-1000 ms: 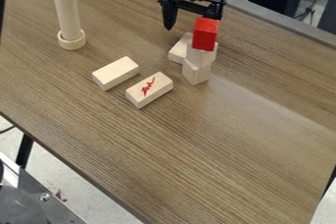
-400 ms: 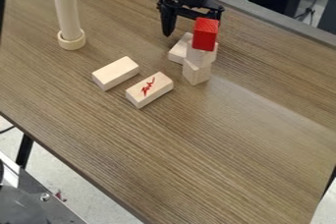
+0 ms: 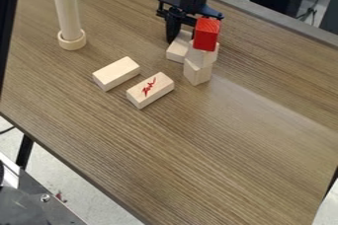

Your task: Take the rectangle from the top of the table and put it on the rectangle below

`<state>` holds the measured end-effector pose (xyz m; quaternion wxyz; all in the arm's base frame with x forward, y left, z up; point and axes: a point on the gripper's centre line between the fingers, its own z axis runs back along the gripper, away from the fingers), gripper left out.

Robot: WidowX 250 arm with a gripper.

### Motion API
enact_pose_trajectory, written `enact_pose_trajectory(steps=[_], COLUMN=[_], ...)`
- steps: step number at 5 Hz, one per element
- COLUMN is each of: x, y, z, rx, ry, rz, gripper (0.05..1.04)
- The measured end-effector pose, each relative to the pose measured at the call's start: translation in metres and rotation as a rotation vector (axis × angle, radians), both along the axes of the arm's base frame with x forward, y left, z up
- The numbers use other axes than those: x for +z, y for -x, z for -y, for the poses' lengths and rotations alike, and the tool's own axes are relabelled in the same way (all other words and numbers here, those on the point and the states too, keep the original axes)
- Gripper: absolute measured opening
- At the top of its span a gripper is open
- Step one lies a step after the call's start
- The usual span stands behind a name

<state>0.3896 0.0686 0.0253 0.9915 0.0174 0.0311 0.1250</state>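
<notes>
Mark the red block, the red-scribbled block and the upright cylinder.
Red block (image 3: 206,36): camera view, on its front face.
Red-scribbled block (image 3: 150,89): camera view, on its top face.
Upright cylinder (image 3: 68,14): camera view, on its side, about mid-height.

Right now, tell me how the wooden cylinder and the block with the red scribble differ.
The cylinder is round and plain; the block is boxy, with a red scribble on top. The cylinder stands upright, a ring around its foot; the block lies flat on the table. Both are pale wood.
</notes>
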Motion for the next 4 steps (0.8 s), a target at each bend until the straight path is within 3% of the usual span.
enact_pose_trajectory(steps=[2, 4], x=[0.0, 0.047], y=[0.003, 0.012], z=[0.0, -0.011], rx=[0.007, 0.022], ry=[0.002, 0.026], rz=[-0.02, 0.06], gripper=[0.561, 0.56])
